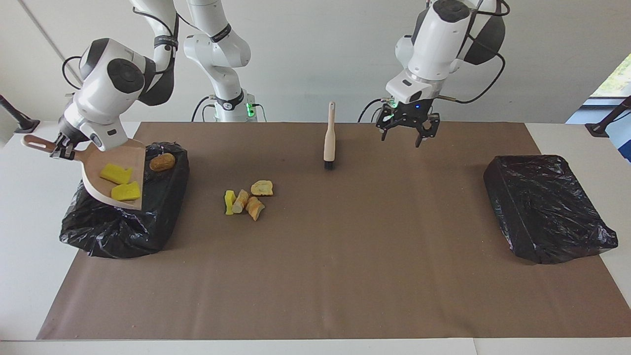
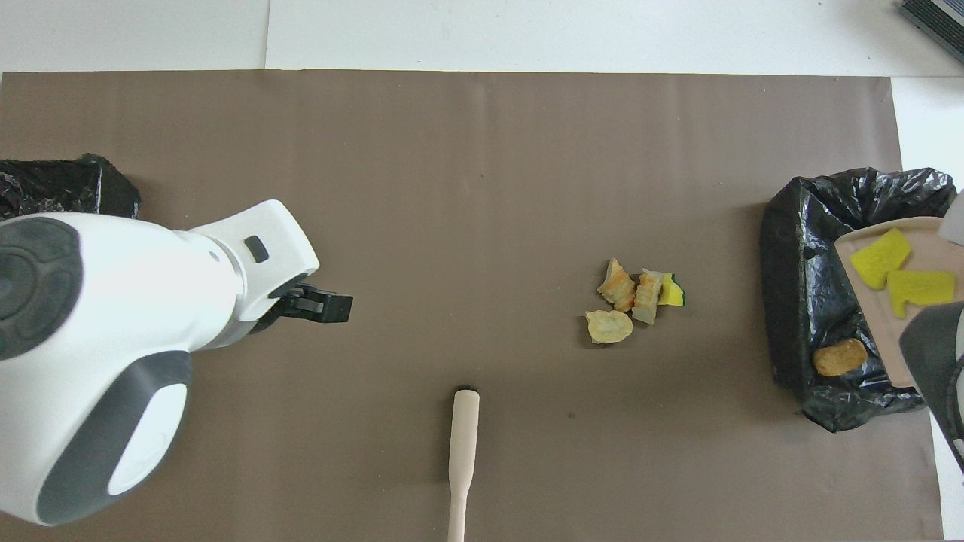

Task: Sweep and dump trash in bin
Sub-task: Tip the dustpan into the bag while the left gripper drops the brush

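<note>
The dustpan (image 1: 116, 177) hangs tilted over the bin (image 1: 128, 207) at the right arm's end, its handle pinched by the right claw (image 1: 63, 148) — sponges (image 1: 116, 174) still aboard, mouth facing the trash pile (image 1: 246, 197). The left claw (image 1: 408, 129) is spread, empty, beside the brush (image 1: 329, 143).

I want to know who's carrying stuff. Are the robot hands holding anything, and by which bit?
The right gripper holds the dustpan by its handle, over the bin. The left gripper is open and holds nothing.
</note>
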Controlling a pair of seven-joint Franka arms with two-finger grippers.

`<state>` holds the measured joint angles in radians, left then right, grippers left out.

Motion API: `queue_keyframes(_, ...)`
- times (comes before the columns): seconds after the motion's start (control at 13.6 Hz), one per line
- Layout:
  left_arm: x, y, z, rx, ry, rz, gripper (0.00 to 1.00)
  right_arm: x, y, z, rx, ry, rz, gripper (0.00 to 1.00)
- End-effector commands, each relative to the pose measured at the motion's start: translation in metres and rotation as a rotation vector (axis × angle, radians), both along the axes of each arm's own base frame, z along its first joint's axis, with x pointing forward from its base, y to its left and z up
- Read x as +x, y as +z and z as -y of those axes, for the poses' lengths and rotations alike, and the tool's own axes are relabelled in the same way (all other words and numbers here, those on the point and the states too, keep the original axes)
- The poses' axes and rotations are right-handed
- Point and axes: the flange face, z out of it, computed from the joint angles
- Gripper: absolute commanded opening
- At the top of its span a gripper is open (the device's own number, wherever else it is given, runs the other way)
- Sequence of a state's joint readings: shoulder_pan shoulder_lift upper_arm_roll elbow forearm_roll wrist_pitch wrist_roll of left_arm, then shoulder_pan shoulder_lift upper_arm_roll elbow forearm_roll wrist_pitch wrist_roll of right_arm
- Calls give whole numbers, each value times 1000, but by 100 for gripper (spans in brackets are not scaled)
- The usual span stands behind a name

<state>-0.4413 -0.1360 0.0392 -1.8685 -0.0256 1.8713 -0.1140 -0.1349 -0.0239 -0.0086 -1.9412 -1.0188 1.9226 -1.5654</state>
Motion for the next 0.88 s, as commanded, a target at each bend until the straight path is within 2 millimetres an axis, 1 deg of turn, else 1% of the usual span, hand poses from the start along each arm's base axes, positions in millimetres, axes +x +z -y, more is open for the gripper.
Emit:
queue_keyframes(0.0, 15, 32, -40, 33, -11, 0, 100, -12, 3, -9, -50, -1, 26, 0)
queue_keyframes(0.07, 21, 52, -63, 31, 9, 14, 100, -17, 2, -9, -73, 3, 33, 0)
queue_keyframes(0.15, 26, 67, -86, 30, 23, 5, 100, -23, 4, -9, -118, 12, 42, 0)
queue_keyframes(0.22, 28, 81, -100, 36, 6, 1, 100, -30, 3, -9, -159, 20, 53, 0)
queue_keyframes(0.29, 32, 84, -108, 53, -21, -14, 100, -36, 2, -11, -177, 30, 61, 0)
queue_keyframes(0.44, 42, 95, -129, 49, -2, -39, 100, -38, 2, -14, -199, 64, 65, 0)
queue_keyframes(0.52, 44, 98, -130, 49, 1, -46, 100, -37, 3, -28, -210, 84, 61, 0)
queue_keyframes(0.59, 44, 98, -130, 49, 1, -46, 100, -39, 6, -51, -226, 104, 54, 0)
queue_keyframes(0.66, 45, 98, -134, 49, 5, -46, 100, -41, 6, -59, -244, 96, 40, 0)
queue_keyframes(0.81, 46, 98, -139, 52, 5, -47, 100, -43, 8, -59, -246, 66, 58, 0)
